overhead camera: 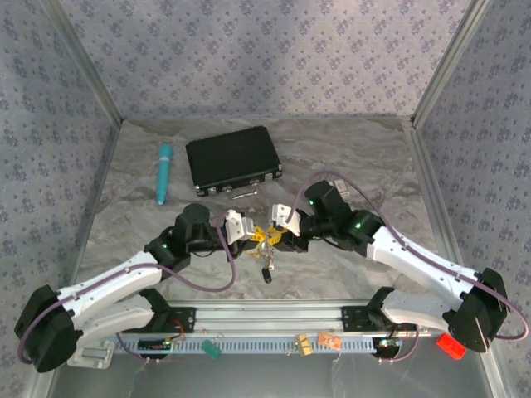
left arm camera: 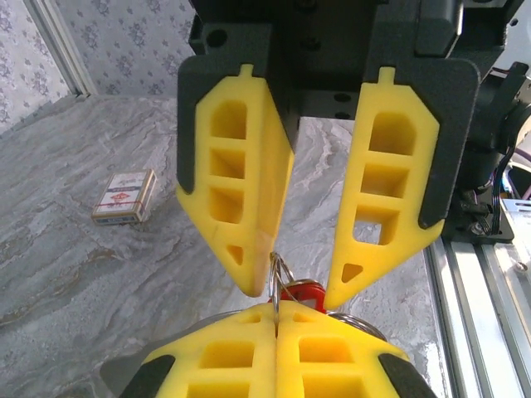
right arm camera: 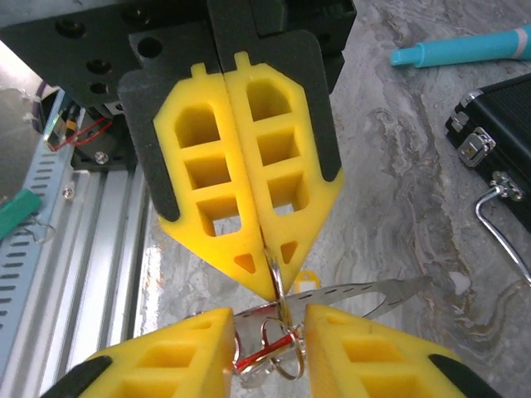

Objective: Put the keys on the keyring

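My left gripper (left arm camera: 276, 308) is shut on a thin silvery ring (left arm camera: 280, 269) of the keyring, which sticks up out of the seam between its yellow fingers. My right gripper (left arm camera: 292, 294) faces it, open, with its fingertips either side of that ring. A key's red tag (left arm camera: 305, 292) shows just behind. In the right wrist view my open right gripper (right arm camera: 270, 319) frames more loose rings (right arm camera: 282, 344), a red piece (right arm camera: 257, 358) and a flat slotted silvery strip (right arm camera: 373, 294). From above, both grippers meet mid-table, and a dark-headed key (overhead camera: 267, 274) hangs below them. The pale fob is hidden.
A black case (overhead camera: 232, 160) and a teal pen (overhead camera: 163, 172) lie behind the grippers. A small card box (left arm camera: 124, 197) rests on the marbled cloth. A yellow tag (right arm camera: 304, 280) lies under the bunch. The metal rail (overhead camera: 274, 319) runs along the near edge.
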Action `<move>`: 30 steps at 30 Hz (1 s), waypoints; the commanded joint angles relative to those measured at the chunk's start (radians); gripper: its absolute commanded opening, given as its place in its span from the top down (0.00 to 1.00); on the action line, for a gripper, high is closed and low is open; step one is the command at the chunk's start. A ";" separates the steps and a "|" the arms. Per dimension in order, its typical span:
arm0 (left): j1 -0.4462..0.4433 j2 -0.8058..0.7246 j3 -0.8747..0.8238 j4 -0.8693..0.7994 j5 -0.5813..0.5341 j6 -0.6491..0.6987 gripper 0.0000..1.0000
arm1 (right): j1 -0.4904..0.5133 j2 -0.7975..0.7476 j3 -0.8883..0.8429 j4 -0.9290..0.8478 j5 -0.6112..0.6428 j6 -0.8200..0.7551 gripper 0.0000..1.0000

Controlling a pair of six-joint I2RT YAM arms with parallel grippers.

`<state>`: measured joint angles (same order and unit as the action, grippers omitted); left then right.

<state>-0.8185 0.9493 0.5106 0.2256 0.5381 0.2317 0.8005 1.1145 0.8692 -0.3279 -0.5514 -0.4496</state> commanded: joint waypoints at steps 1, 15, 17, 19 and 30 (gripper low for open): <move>-0.002 -0.028 -0.014 0.084 0.036 -0.018 1.00 | -0.005 -0.008 -0.014 0.051 -0.043 0.039 0.75; -0.002 -0.033 0.026 -0.031 -0.038 0.001 0.72 | -0.003 0.015 0.073 -0.110 0.008 -0.066 1.00; -0.001 -0.027 0.040 -0.058 -0.044 0.016 0.72 | 0.009 0.031 0.114 -0.171 0.043 -0.103 1.00; -0.003 -0.018 0.051 -0.072 -0.040 0.025 0.73 | 0.025 0.048 0.149 -0.222 0.072 -0.138 1.00; -0.004 0.008 0.074 -0.081 0.006 0.033 0.98 | 0.096 0.100 0.231 -0.285 0.126 -0.175 1.00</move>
<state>-0.8211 0.9539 0.5438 0.1371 0.5274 0.2497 0.8799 1.2179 1.0660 -0.5892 -0.3973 -0.6033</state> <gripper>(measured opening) 0.051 0.051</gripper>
